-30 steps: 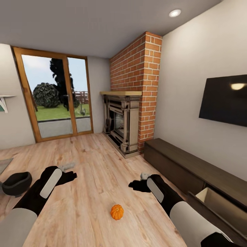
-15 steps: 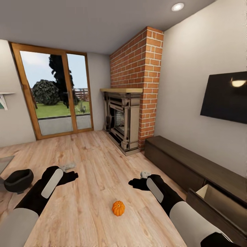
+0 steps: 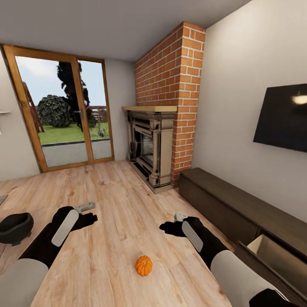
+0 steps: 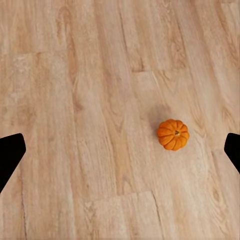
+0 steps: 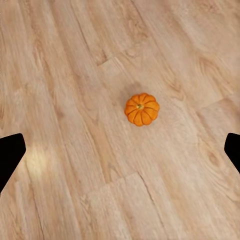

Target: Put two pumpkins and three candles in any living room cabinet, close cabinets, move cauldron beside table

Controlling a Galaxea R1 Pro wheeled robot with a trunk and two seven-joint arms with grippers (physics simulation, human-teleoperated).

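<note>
— Pumpkin position?
— Your small ribbed orange pumpkin (image 3: 143,265) sits on the pale wood plank floor (image 3: 115,200), between both arms.
— Jaws?
— Left gripper (image 3: 85,213) and right gripper (image 3: 172,224): both spread wide, holding nothing.
— Cabinet?
— Your long dark-brown cabinet (image 3: 221,204) has one drawer pulled out.

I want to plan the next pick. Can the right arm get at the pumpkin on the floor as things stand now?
Probably yes. The pumpkin lies alone on bare wooden floor, with nothing over or beside it. The right claw hangs above it with its fingers spread wide, so the way down looks free, though the arm must lower a good deal.
</note>
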